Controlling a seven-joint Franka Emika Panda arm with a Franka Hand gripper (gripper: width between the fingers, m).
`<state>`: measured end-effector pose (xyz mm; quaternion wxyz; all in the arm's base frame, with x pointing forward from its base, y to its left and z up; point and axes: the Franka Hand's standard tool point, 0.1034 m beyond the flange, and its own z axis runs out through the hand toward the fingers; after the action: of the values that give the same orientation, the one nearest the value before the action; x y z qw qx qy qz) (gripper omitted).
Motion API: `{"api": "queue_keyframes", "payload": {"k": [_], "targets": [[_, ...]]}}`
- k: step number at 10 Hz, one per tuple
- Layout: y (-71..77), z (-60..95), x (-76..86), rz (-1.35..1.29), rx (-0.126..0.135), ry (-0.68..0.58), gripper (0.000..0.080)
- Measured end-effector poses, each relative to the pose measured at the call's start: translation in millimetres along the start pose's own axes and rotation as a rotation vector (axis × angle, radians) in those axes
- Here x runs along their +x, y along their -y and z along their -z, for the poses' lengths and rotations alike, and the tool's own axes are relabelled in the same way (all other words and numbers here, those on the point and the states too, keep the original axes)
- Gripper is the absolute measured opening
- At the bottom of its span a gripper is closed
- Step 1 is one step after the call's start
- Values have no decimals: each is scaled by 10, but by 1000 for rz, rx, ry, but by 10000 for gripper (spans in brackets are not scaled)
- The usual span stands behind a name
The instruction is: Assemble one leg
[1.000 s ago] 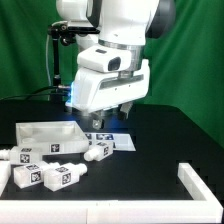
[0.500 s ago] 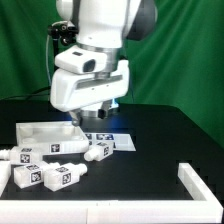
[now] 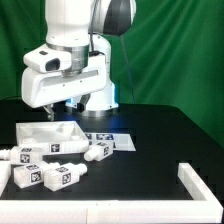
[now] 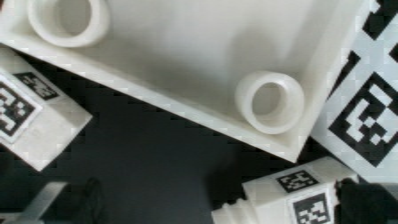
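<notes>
Several white legs with black-and-white tags lie on the black table in front of the large rimmed panel (image 3: 45, 132). One leg (image 3: 66, 147) lies at the panel's front edge, another (image 3: 100, 152) to its right, and two (image 3: 30, 176) (image 3: 62, 177) lie nearer the front. My gripper (image 3: 60, 107) hangs open and empty above the panel, clear of everything. The wrist view looks down on the panel (image 4: 187, 50) with its round sockets, and on tagged legs beside it (image 4: 32, 110) (image 4: 294, 192). The gripper (image 4: 214, 200) has its two dark fingertips wide apart.
The marker board (image 3: 112, 140) lies flat behind the right-hand leg. A further leg (image 3: 24, 154) lies at the exterior view's left. A white angled rail (image 3: 196, 181) stands at the front right. A green backdrop closes the back.
The arm has swung from the middle toward the exterior view's left, from over the marker board to above the panel. The parts have not moved.
</notes>
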<state>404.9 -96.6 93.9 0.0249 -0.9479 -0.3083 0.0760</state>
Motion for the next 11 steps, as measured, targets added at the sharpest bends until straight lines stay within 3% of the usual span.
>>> {"api": "queue_keyframes", "payload": {"k": [1, 2, 3, 4, 6, 11], "targets": [[-31, -28, -27, 21, -4, -4, 650], [-118, -131, -168, 15, -8, -6, 650], [-176, -235, -407, -24, -15, -3, 650], [-244, -299, -677, -73, 5, -4, 650], [-361, -394, -973, -46, 15, -19, 650], [-355, -396, -939, -67, 9, -21, 650]]}}
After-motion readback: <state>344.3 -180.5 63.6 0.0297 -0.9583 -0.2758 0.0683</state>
